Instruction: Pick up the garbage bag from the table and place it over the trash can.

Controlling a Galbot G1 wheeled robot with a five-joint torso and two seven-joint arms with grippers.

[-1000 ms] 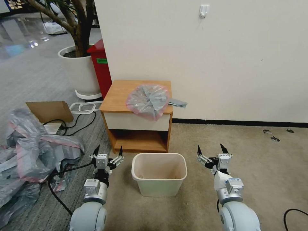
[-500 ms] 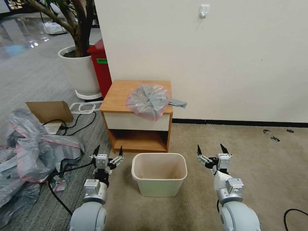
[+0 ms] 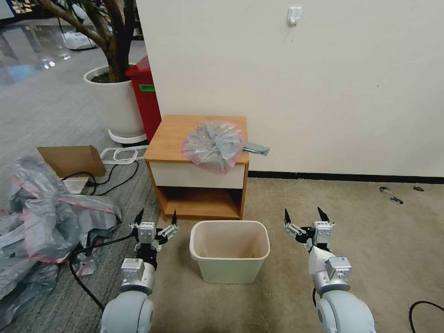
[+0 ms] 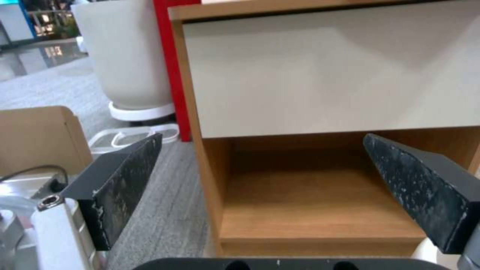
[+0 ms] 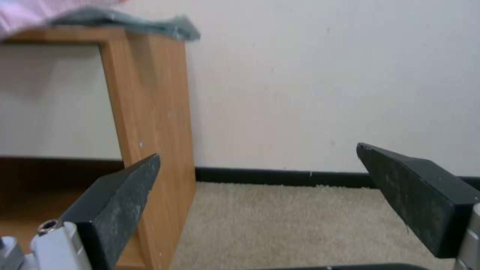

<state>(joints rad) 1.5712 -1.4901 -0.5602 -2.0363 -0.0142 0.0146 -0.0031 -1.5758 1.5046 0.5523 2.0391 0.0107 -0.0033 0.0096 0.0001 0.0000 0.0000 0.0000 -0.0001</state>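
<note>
While the left gripper (image 3: 155, 221) hangs with fingers apart beside the trash can (image 3: 230, 249), the garbage bag (image 3: 213, 144) lies crumpled at the worktop (image 3: 173, 136) front-right corner, overhanging. Likely light, limp, slippery; take the pink rim. Right gripper (image 3: 304, 218) also spread; its wrist view shows the bag's underside

Left gripper (image 3: 156, 217) and right gripper (image 3: 304, 214) hover low, jaws spread.
</note>
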